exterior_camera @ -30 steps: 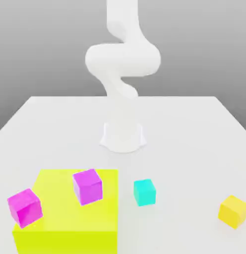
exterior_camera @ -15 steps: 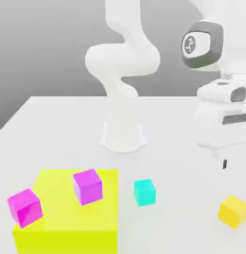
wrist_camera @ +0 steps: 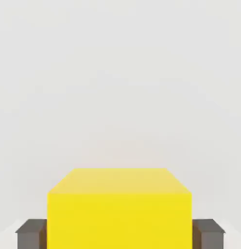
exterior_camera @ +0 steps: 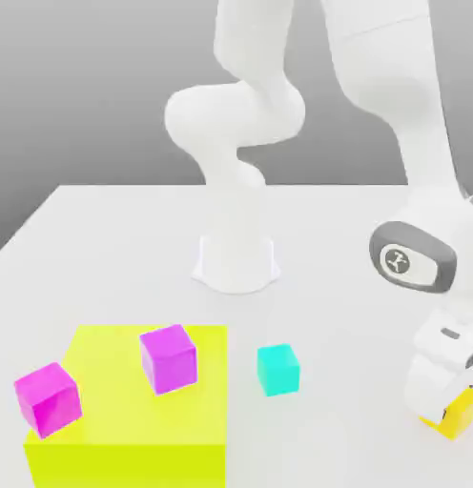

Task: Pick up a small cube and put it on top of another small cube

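Observation:
The small yellow-orange cube [exterior_camera: 461, 416] rests on the white table at the exterior view's right, near the front edge, half hidden behind the hand. My gripper [exterior_camera: 449, 410] has come down over it. In the hand view the cube [wrist_camera: 120, 204] sits between the two dark fingers [wrist_camera: 31, 234], which press against its opposite sides, so the gripper is shut on it. The small cyan cube [exterior_camera: 277, 370] stands free on the table toward the exterior view's left of the gripper, well apart from it.
A large flat lime-yellow block [exterior_camera: 112, 376] lies at the front left with one magenta cube [exterior_camera: 168, 358] on top and another [exterior_camera: 49, 398] at its left edge. The arm's base [exterior_camera: 236, 262] stands mid-table behind the cyan cube.
The hand has descended from above the table onto the yellow-orange cube, and its fingers have closed on the cube. The other cubes have not moved.

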